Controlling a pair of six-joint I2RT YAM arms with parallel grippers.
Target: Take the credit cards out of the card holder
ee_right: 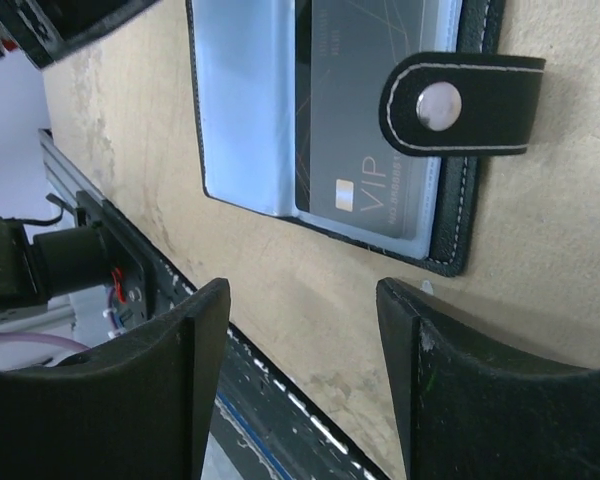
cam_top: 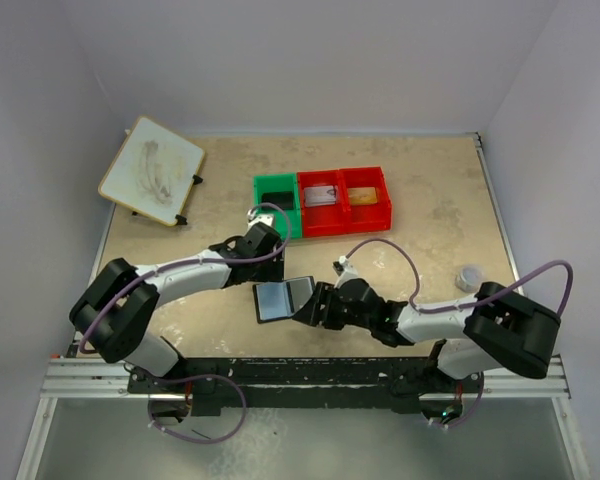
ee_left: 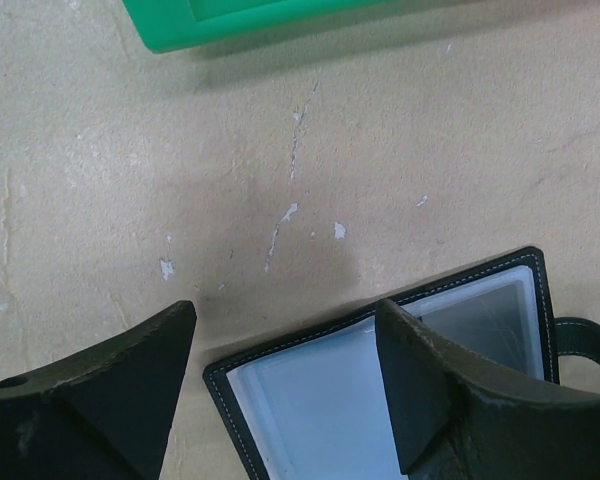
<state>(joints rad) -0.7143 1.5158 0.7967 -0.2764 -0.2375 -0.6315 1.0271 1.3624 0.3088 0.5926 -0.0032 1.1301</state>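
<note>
Showing a beige, speckled table [cam_top: 435, 215] with pale scratches, enclosed by plain white walls [cam_top: 310, 60]; a metal rail [cam_top: 310, 378] runs along the edge behind both hands. The card holder [cam_top: 282, 298] lies open and flat on the table, pale blue lining upward, between the two hands. The left hand [cam_top: 264, 258] hangs over the holder's edge nearest the bins, fingers spread and nothing grasped; in its wrist view one finger [ee_left: 430, 380] overlaps the lining, and contact cannot be judged. The right hand [cam_top: 318, 305] is likewise released, its fingers apart and bare, just short of the holder's tabbed edge. Ahead of the right hand's fingertips a dark grey credit card [ee_right: 365, 150] marked VIP sits in a clear slot pocket, and the black tab [ee_right: 462, 105] with its metal snap lies across that side. Beyond the left hand stands a green bin [cam_top: 277, 205], touching a red bin [cam_top: 345, 200] of two compartments. The compartment next to the green bin holds a flat grey rectangular item [cam_top: 322, 194]; the other holds a small orange-brown item [cam_top: 363, 196]. The green bin's content shows only as a dark patch. Well out to the left hand's outer side a pale board [cam_top: 152, 170] lies askew near the corner. A small clear round object [cam_top: 469, 277] sits beside the right arm.
</note>
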